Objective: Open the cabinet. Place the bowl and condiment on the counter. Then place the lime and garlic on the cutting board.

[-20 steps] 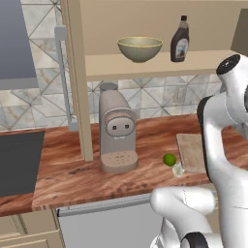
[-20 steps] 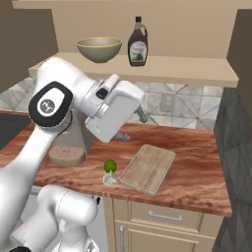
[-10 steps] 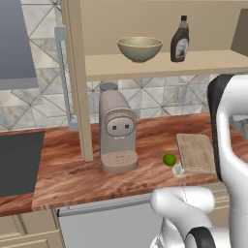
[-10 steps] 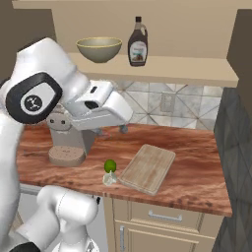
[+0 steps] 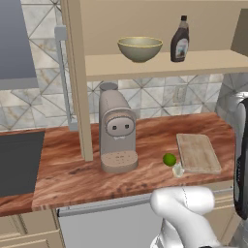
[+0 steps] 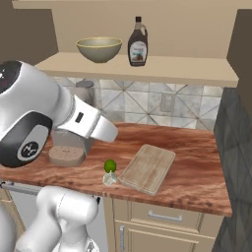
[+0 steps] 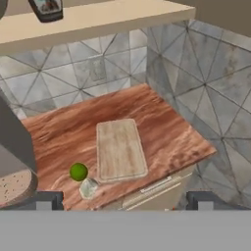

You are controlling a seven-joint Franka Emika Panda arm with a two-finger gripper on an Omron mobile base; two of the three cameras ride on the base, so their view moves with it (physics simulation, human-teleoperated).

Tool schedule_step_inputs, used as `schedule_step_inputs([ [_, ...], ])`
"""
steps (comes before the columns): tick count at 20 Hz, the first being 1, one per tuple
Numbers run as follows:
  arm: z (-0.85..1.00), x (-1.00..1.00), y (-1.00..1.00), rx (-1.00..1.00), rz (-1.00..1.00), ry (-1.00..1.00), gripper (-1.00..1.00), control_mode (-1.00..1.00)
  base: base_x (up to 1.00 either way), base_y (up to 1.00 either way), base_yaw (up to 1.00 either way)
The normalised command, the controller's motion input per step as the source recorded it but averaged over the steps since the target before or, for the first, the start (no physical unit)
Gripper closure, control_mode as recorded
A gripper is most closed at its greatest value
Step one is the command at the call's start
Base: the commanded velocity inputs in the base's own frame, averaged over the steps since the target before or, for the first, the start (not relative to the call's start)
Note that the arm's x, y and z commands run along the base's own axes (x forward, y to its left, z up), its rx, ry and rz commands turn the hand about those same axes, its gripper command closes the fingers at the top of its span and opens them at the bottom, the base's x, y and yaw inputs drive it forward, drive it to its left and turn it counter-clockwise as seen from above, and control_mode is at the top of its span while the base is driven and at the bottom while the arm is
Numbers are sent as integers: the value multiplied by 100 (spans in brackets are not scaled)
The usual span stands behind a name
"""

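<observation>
Fingertips (image 7: 46, 200) of the gripper (image 7: 122, 201) stand wide apart at the bottom of the hand view, with nothing between them and nothing touching them; the hand hangs in the air above the front of the counter (image 7: 63, 130), looking down across it toward the tiled wall.

On the reddish-brown counter (image 5: 68, 169) the cutting board (image 5: 197, 152) lies flat near the right end, its long axis running from the front edge back toward the wall. From the right base view the cutting board (image 6: 147, 167) reads as slanted, the far short end to the right. The board (image 7: 120, 148) is bare.

The lime (image 5: 169, 159) sits on the worktop just beside the board's left long edge, near its front corner. The garlic (image 5: 178, 170) lies just in front of the lime, close to the counter's front edge and next to the board's corner; whether it touches the lime or the board cannot be told. Both show again in the hand view, lime (image 7: 78, 171) and garlic (image 7: 88, 188), left of the board.

The cabinet (image 5: 145, 29) stands open, its shelf in plain view. On the shelf the bowl (image 5: 139, 49) rests upright, and to its right, apart from it, the condiment (image 5: 179, 40) bottle stands upright, neck pointing up. A coffee machine (image 5: 116, 131) stands on the counter below the bowl.
</observation>
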Motion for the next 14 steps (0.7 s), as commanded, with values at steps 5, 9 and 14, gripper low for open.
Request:
schedule_step_inputs([
  [5,15,0,37,-1,0,-28,-100,-100,0,0,0],
  [9,15,0,33,-3,0,-20,-100,-100,0,0,0],
  [14,26,0,14,0,0,-10,-100,-100,0,0,0],
])
